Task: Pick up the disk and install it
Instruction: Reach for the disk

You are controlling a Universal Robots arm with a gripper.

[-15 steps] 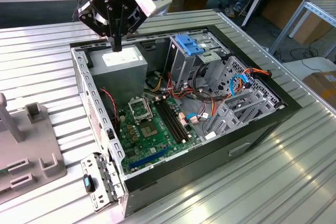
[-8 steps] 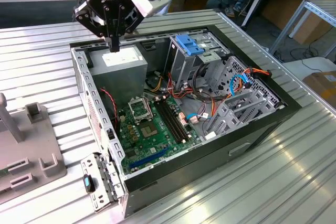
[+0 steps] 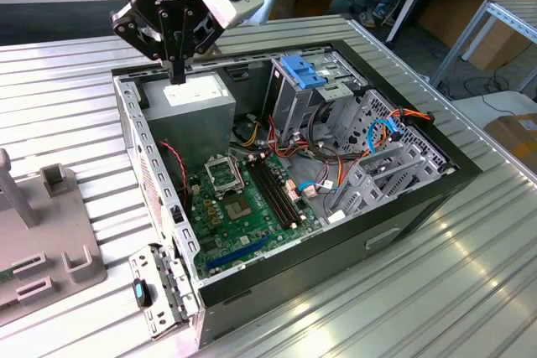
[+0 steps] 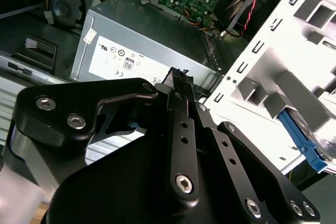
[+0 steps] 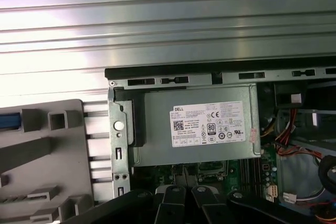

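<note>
One ribbed aluminium table (image 3: pixel 470 291) carries one open computer case (image 3: pixel 394 215), lying on its side. Inside it are one grey power supply (image 3: pixel 197 111) and one drive cage (image 3: pixel 336 119) topped by a single blue bracket (image 3: pixel 304 71). One grey fixture (image 3: pixel 50 224) stands on the table just beside the case, at the exterior view's left.

One disk (image 4: pixel 300 138) can be made out. In the second wrist view a blue side rail and a sliver of silver body lie on that fixture, outside the case, and most of the disk is cut off at the picture's edge.

The single gripper (image 3: pixel 177 73) hangs above the power supply, well apart from the disk. Its two fingers (image 5: pixel 173 203) are drawn together with nothing between them.

The disk is probably rigid and dense for its size, with smooth metal faces that offer little grip. It likely takes knocks badly. The blue rails along its long edges look like the safest hold, since they keep the pads off the label face and any exposed board.
</note>
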